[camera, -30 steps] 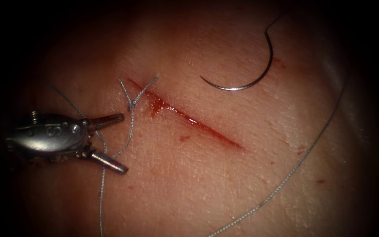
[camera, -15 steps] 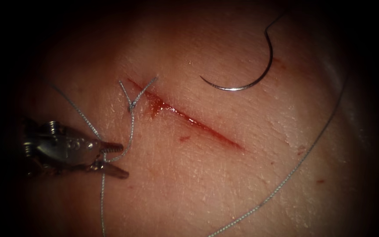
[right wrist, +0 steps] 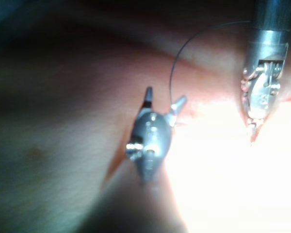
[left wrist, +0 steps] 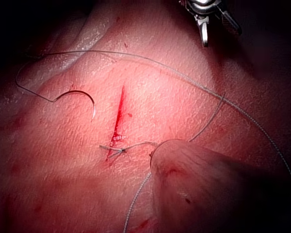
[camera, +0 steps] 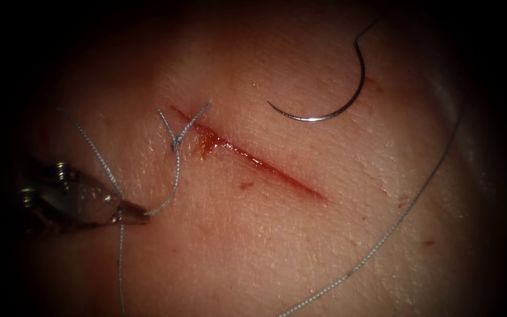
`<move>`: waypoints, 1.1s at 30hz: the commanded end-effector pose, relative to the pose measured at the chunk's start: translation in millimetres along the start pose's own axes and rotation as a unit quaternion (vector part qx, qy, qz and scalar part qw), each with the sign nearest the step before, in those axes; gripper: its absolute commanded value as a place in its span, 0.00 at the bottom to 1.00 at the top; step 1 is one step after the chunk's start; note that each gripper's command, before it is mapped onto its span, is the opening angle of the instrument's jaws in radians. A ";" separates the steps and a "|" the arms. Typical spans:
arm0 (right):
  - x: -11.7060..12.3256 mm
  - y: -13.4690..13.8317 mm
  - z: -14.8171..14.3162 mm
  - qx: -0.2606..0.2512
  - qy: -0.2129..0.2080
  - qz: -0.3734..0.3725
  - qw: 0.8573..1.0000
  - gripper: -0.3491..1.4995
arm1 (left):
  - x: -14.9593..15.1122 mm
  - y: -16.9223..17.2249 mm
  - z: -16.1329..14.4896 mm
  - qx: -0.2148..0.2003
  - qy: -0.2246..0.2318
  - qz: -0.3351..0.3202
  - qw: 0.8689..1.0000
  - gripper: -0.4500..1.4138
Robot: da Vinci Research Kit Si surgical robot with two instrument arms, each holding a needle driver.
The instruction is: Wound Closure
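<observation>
The cut runs slantwise across the tissue, with red fluid at its upper end. A knot sits there on the cut's left side. My left tool lies left of the cut, shut on the thread that hangs from the knot. The curved needle lies loose on the tissue right of the cut, held by neither tool. My right tool hovers with its jaws spread wide, holding nothing. The left tool shows beyond it.
A long strand of thread sweeps from the needle's tail around the right side and down to the near edge. Another strand runs up and left from the left tool. Small red spots dot the tissue.
The left tool's jaws were wide open around the thread below the knot; they have closed on it, and the tool has shifted down and left. The needle has not moved.
</observation>
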 end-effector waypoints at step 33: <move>-7.2 21.6 14.8 -0.127 -0.062 -0.218 0.966 0.99 | 4.0 -6.2 -8.1 0.017 0.073 0.009 0.997 0.00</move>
